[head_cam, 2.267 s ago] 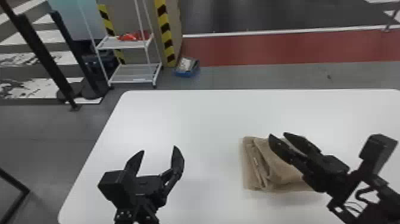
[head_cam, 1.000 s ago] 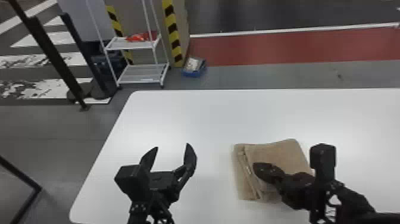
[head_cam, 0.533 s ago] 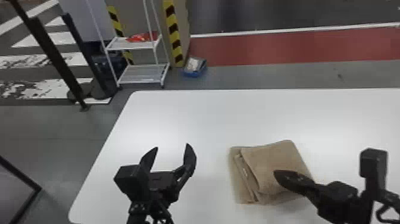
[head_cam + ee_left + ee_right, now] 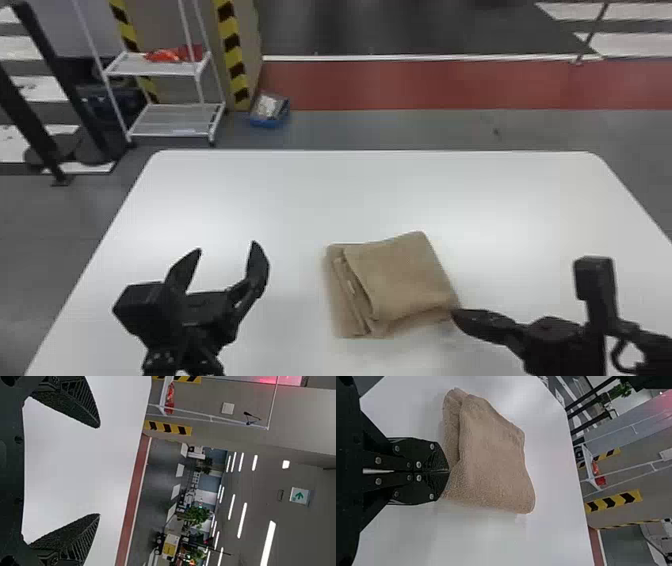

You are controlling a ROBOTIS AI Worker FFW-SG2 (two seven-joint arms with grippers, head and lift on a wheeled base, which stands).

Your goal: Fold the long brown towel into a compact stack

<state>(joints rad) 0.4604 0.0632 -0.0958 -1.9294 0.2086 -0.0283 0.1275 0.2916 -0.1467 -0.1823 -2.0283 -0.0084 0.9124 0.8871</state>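
Brown towel [image 4: 400,280] lies folded — right gripper [image 4: 456,314] closed at its edge.

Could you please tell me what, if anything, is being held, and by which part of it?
The left gripper is open and empty. The right gripper is shut at the near right corner of the towel; whether it pinches it cannot be told.

From my head view I see a white table [image 4: 310,200] with rounded far corners, the folded brown towel [image 4: 400,280] lying on it.
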